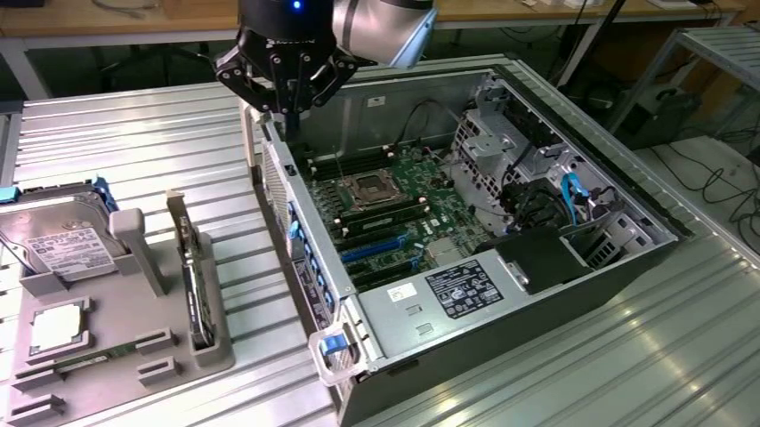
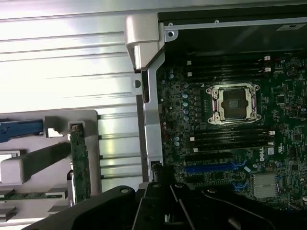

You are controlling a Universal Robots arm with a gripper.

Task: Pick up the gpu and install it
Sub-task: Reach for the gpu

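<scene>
Black gripper (image 1: 287,111), fingers pressed together and empty, hovers over the computer case's (image 1: 535,356) rim; the graphics card (image 1: 190,267) stands on edge in a grey holder (image 1: 220,356) beside it, untouched; picking it up likely calls for spread fingers.

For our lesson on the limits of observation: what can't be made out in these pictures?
- Exterior view: gpu stands edge-on in its holder; fan face hidden.
- Exterior view: hard drive label print too small to read.
- Wrist view: gripper covers part of the motherboard.
</scene>
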